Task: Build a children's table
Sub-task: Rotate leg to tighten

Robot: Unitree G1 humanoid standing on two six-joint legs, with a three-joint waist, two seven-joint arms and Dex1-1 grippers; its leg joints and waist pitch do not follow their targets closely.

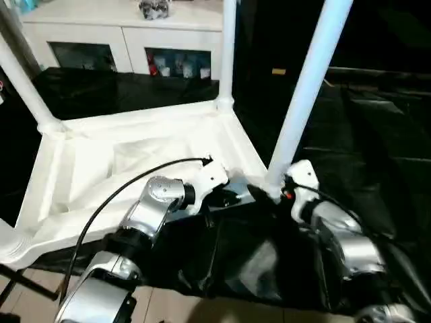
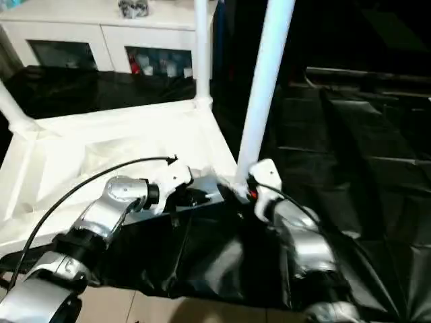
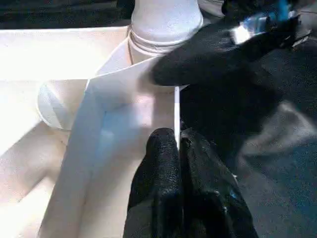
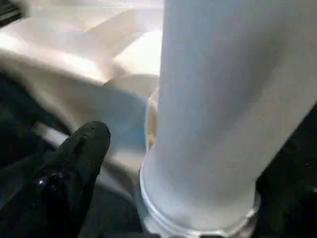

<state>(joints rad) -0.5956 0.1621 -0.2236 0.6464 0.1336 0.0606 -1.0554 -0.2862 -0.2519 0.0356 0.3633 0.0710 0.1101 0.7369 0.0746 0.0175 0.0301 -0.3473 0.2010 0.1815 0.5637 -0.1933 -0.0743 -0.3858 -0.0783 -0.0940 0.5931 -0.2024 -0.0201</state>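
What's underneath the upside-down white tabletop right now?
The tabletop lies ribbed side up on a black-sheeted table, legs pointing upward. The black sheet shows around its near and far edges; whatever lies directly beneath the top is covered from view.

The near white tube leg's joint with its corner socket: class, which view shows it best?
The right wrist view: the white tube leg seats in its socket up close. The left wrist view shows the base smaller, near the top of the frame; the eye views show the leg's length, joint small.
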